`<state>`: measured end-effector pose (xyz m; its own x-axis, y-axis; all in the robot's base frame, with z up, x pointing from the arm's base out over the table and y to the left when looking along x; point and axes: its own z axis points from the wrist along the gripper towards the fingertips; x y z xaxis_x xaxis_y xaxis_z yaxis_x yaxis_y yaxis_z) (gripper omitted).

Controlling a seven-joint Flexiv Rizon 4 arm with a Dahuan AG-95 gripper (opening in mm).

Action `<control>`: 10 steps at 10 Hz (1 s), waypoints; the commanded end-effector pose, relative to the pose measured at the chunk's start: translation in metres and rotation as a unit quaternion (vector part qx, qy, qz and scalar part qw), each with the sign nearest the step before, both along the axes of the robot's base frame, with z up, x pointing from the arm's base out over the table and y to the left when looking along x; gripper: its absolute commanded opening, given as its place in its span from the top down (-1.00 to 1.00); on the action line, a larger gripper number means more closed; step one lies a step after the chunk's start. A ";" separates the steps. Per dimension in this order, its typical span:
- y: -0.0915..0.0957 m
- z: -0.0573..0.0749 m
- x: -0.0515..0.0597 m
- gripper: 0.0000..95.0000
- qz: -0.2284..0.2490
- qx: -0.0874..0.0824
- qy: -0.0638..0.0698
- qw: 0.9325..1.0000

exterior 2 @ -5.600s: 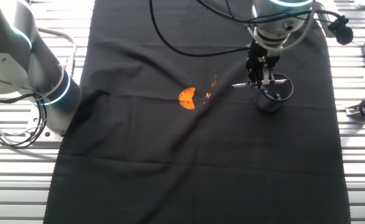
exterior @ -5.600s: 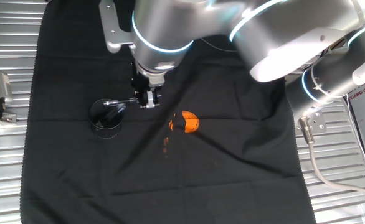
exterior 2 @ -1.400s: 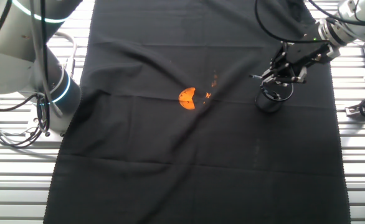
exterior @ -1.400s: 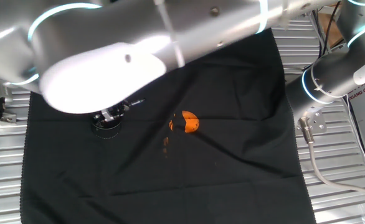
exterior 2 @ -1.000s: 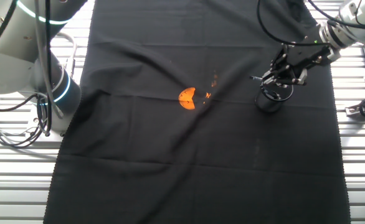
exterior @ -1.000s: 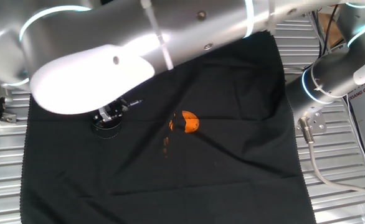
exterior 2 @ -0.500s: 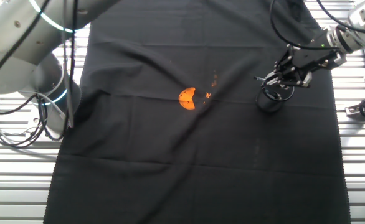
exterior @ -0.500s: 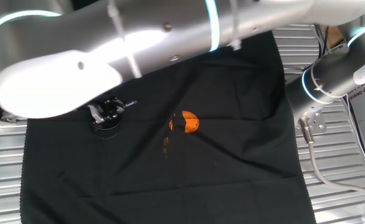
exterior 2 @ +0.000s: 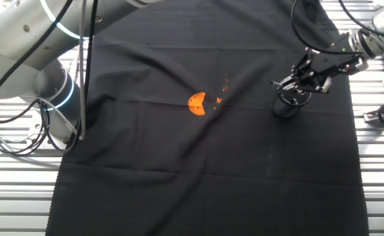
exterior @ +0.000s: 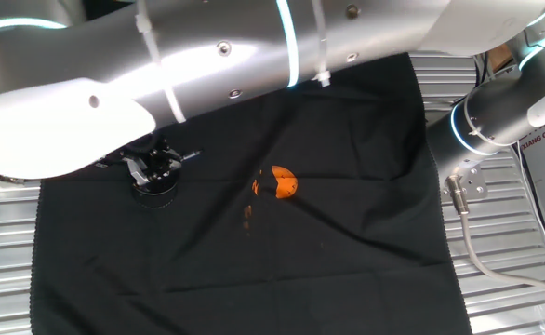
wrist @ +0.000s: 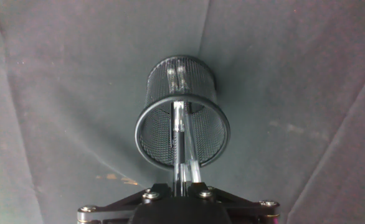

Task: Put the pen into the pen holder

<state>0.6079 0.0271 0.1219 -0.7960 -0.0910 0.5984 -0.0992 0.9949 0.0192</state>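
Gripping the pen (wrist: pixel 179 140) between its closed fingers, the pincer (wrist: pixel 181 180) sits low and tilted over the pen holder (wrist: pixel 182 115), a round black mesh cup with a shiny rim. Seen along the fingers, the slender pen runs straight toward twelve o'clock from the pincer's base, crosses the near rim of the cup and ends inside its mouth, silvery glints showing along its shaft; whether the tip touches the mesh wall or the bottom cannot be told. From one fixed view, the pincer (exterior: pixel 157 164) hangs under the broad silver arm (exterior: pixel 207 70) directly over the pen holder (exterior: pixel 154 191), which stands on the black cloth (exterior: pixel 328 233) near its nine o'clock edge, with a short bright end of the pen (exterior: pixel 189 155) jutting out toward three o'clock. In the other fixed view the pincer (exterior 2: pixel 301 81) reaches in from three o'clock, leaning over the pen holder (exterior 2: pixel 285 107), and the pen (exterior 2: pixel 275 82) pokes out toward nine o'clock just above the rim. An orange object (exterior 2: pixel 196 103) lies well apart near the cloth's centre, with a few small orange flecks (exterior 2: pixel 224 85) close by. The cloth covers a ribbed metal desk (exterior 2: pixel 21 190).
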 end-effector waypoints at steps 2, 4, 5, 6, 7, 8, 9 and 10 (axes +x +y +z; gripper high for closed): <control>0.000 -0.001 -0.001 1.00 0.000 0.004 0.000 1.000; 0.000 -0.003 -0.001 1.00 0.000 0.004 0.000 1.000; -0.001 -0.004 0.000 1.00 0.001 0.004 -0.001 1.000; -0.001 -0.006 0.000 1.00 0.000 0.006 -0.002 1.000; -0.001 -0.006 0.000 1.00 0.001 0.006 -0.003 1.000; -0.001 -0.007 0.000 1.00 0.001 0.007 -0.003 1.000; -0.001 -0.008 -0.001 1.00 0.000 0.007 -0.003 1.000; -0.001 -0.009 -0.001 1.00 0.000 0.008 -0.005 1.000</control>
<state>0.6065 0.0263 0.1125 -0.8010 -0.1005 0.5901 -0.0998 0.9944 0.0338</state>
